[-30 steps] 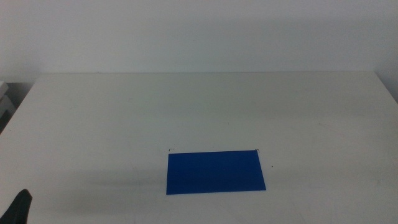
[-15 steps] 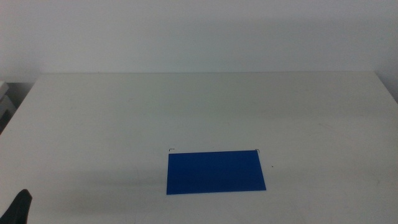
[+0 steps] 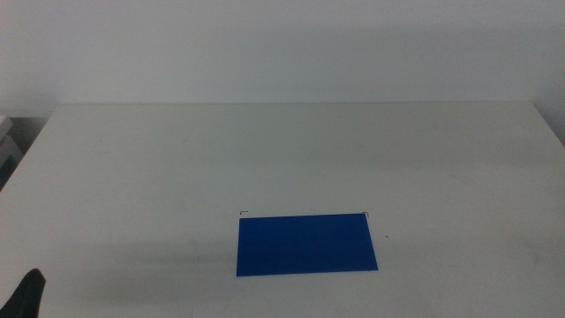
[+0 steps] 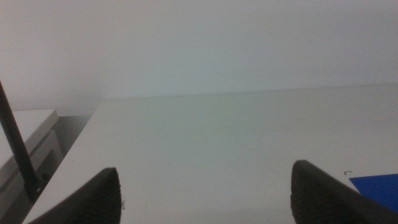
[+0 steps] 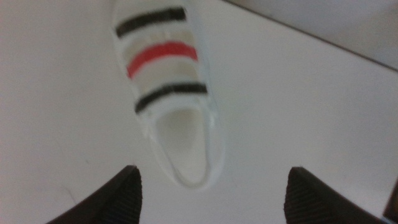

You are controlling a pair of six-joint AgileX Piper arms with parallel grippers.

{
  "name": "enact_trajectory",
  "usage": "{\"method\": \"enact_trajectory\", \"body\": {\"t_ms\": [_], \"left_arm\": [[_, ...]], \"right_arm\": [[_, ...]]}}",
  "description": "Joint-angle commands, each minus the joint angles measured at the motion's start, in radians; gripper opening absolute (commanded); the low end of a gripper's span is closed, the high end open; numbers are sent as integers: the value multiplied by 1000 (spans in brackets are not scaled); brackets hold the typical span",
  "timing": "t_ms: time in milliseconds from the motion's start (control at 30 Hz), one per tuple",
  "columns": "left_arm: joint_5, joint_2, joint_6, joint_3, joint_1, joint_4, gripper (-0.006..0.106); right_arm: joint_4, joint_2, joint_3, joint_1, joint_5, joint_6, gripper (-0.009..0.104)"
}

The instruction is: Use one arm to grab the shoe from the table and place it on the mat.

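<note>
We see the right gripper (image 5: 211,186) partly open above the white sneaker (image 5: 168,93) on the table (image 3: 177,159); the left gripper (image 4: 205,193) waits open beside the bare blue mat (image 3: 306,245).

Left claw (image 4: 205,193), right claw (image 5: 211,193): dark, matte, ribbed, rounded jaw tips.

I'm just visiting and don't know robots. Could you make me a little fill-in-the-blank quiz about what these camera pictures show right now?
1. The flat mat on the table is coloured ____.
2. The right gripper hangs with open jaws over a white ____.
3. Between the shoe's two black straps runs one ____ strap.
4. In the middle view, nothing lies on the ____.

Missing words: blue; shoe; red; mat
</note>
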Motion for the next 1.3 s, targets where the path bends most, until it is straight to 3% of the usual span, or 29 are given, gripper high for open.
{"method": "enact_trajectory", "body": {"t_ms": [0, 367, 667, 900, 1000, 1167, 1267], "left_arm": [[-82, -13, -5, 7, -4, -10, 94], [-82, -13, -5, 7, -4, -10, 94], [-82, -13, -5, 7, -4, -10, 94], [-82, -13, -5, 7, -4, -10, 94], [-82, -13, -5, 7, -4, -10, 94], [-82, -13, -5, 7, -4, -10, 94], [-82, -13, -5, 7, -4, -10, 94]], "right_arm": [[-59, -25, -31, -15, -31, 1, 59], [-15, 18, -31, -97, -160, -104, 59], [63, 169, -31, -144, -224, -174, 59], [74, 225, -31, -150, -237, -182, 56], [79, 225, -35, -150, -237, -182, 45], [136, 217, -60, -142, -202, -187, 10], [136, 200, -86, -97, -160, -184, -4]]}}
